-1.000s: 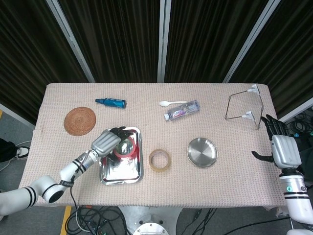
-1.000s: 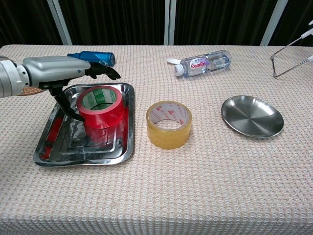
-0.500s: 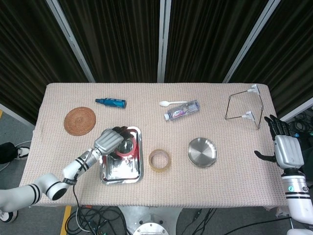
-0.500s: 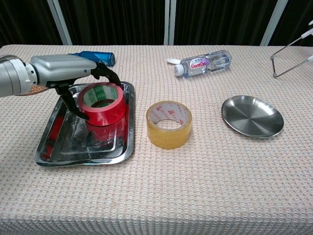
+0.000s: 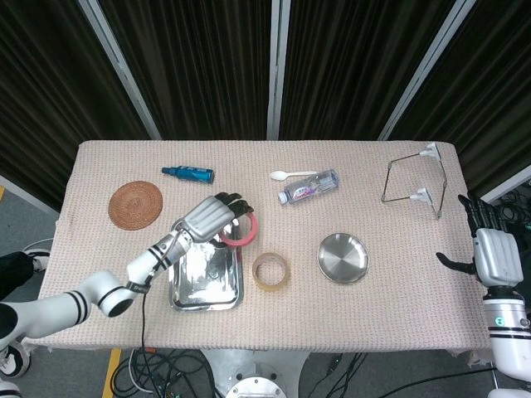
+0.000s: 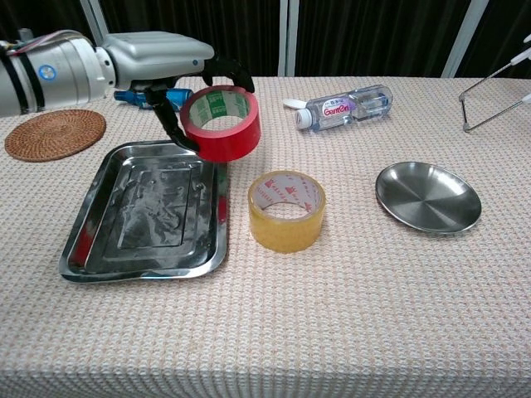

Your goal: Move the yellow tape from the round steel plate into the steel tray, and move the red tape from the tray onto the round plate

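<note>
My left hand [image 6: 166, 62] [image 5: 211, 219] grips the red tape [image 6: 221, 123] [image 5: 241, 232] and holds it in the air above the steel tray's right far corner. The steel tray [image 6: 141, 257] [image 5: 181, 290] lies empty at the table's left front. The yellow tape [image 6: 286, 210] [image 5: 271, 271] stands on the cloth between the tray and the round steel plate [image 6: 428, 197] [image 5: 343, 258], which is empty. My right hand [image 5: 489, 251] hangs open off the table's right edge, seen only in the head view.
A woven coaster [image 6: 55, 133] lies at the left. A blue bottle [image 5: 189, 173], a white spoon [image 5: 292, 175], a water bottle [image 6: 346, 107] and a wire stand [image 5: 417, 185] line the far side.
My left hand has lifted the red tape out of the tray and carried it up and to the right. The tray now lies empty. The right hand drifted slightly right.
</note>
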Robot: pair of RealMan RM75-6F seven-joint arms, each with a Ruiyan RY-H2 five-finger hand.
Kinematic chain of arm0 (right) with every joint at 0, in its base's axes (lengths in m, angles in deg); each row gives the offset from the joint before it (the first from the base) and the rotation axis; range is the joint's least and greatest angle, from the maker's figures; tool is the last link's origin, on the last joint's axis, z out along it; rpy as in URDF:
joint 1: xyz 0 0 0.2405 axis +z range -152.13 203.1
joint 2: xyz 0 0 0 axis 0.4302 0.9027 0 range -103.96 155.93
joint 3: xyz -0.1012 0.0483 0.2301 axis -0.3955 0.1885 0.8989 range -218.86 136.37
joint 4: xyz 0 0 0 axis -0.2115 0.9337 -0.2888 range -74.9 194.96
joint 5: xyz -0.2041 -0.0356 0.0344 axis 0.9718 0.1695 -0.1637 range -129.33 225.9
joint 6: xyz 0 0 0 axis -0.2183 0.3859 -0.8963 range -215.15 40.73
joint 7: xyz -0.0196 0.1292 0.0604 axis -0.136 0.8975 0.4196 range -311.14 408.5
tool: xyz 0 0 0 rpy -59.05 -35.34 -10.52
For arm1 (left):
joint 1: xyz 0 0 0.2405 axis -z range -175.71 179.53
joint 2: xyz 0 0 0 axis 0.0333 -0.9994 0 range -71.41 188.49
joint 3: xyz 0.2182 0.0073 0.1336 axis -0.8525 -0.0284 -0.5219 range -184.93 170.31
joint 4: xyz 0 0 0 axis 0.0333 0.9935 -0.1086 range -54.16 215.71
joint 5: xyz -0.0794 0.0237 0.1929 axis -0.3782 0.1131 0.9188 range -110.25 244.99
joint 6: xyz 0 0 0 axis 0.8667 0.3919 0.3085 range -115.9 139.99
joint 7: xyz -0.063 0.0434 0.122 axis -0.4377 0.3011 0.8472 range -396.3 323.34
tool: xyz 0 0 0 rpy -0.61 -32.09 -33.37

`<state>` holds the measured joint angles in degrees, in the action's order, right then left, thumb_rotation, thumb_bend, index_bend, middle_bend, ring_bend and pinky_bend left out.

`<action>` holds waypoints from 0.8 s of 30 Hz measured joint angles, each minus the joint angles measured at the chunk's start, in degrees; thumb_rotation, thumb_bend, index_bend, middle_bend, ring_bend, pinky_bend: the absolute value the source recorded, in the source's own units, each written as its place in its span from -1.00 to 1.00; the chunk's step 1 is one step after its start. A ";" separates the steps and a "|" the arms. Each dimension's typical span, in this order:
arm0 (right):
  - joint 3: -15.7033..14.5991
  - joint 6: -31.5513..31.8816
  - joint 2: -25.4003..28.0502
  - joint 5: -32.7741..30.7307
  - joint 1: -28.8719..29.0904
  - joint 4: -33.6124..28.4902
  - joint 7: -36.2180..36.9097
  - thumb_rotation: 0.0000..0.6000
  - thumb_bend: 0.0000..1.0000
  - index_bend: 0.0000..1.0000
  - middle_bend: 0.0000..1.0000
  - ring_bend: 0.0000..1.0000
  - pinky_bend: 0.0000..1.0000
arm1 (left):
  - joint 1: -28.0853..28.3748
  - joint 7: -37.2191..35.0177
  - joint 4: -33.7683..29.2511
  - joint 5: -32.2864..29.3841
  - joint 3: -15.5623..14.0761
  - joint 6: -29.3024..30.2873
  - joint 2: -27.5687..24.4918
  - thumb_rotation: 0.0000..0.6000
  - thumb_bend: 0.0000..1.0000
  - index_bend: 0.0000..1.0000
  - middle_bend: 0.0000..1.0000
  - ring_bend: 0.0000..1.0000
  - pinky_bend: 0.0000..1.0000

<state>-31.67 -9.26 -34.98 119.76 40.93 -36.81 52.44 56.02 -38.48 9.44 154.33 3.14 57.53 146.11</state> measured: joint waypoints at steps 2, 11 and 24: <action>0.25 0.63 -0.17 0.46 -0.42 0.41 1.05 1.00 -0.85 -1.00 -1.00 -1.00 -0.91 | 1.43 -0.98 2.72 -0.11 0.33 -0.98 1.66 1.00 -0.61 -0.36 -0.32 -0.72 -0.50; 0.73 0.44 -0.89 1.37 -1.02 1.64 2.07 1.00 -0.85 -1.00 -1.00 -1.00 -0.91 | 7.16 -10.08 15.60 1.47 -0.36 -2.60 9.72 1.00 -0.82 -0.83 -0.84 -0.87 -0.55; 1.28 -0.43 -1.40 1.74 -1.06 1.60 1.85 1.00 -0.85 -1.00 -1.00 -1.00 -0.91 | 5.49 -13.27 17.69 2.00 -2.51 4.03 9.99 1.00 -1.00 -0.95 -1.00 -0.99 -0.62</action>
<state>-30.39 -9.69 -36.38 121.51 39.86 -35.22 54.30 61.51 -51.75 27.13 156.33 0.63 61.56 156.10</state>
